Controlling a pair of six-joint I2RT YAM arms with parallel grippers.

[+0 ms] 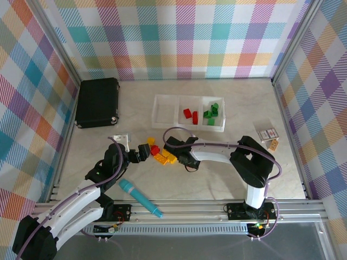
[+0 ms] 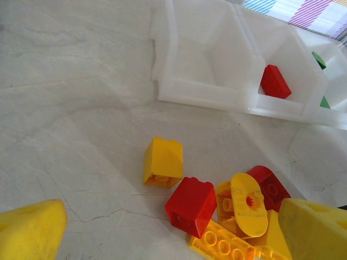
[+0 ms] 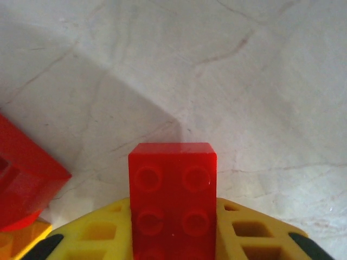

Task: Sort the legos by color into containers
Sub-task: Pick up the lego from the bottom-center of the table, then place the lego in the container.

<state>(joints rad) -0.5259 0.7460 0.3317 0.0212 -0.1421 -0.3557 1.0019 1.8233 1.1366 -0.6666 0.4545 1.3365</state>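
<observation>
Table [image 1: 217,179]: pale marbled surface, matte, crossed by thin veins.

Clear whitish plastic tray [image 1: 165,111] is noted at the far centre. It is rectangular, with smooth translucent walls, and is split into three square compartments in a row. Small red bricks [image 1: 190,114] are seen in the middle compartment, small green bricks [image 1: 212,113] in the right one.

Loose pile of glossy plastic bricks [image 1: 161,155] is recorded on the table just near of the tray, between the two grippers. In the left wrist view:
- A yellow sloped brick [image 2: 162,161] is set slightly apart to the left.
- A red square brick [image 2: 191,206] is touched by a yellow rounded piece [image 2: 248,203].
- A second red brick [image 2: 269,187] is tucked behind them.
- A yellow flat studded plate [image 2: 225,244] is laid at the near edge.

Left arm is stretched low from the near-left base toward the pile. Left gripper [image 2: 172,235] is held wide, with its blunt yellow fingertips [image 2: 30,233] at either side of the pile's near edge.

Right arm is raised from the near-right base and folded at the elbow, the forearm reaching left. Right gripper [image 3: 172,216] is clamped on a red studded plastic brick [image 3: 172,200], which is gripped between yellow latticed fingers with two columns of studs facing the camera. Whether this brick is lifted off the table cannot be told.

A black rectangular hard case [image 1: 97,102] is noted at far left. A teal marker-like cylinder [image 1: 140,197] is laid diagonally beside the left arm.
</observation>
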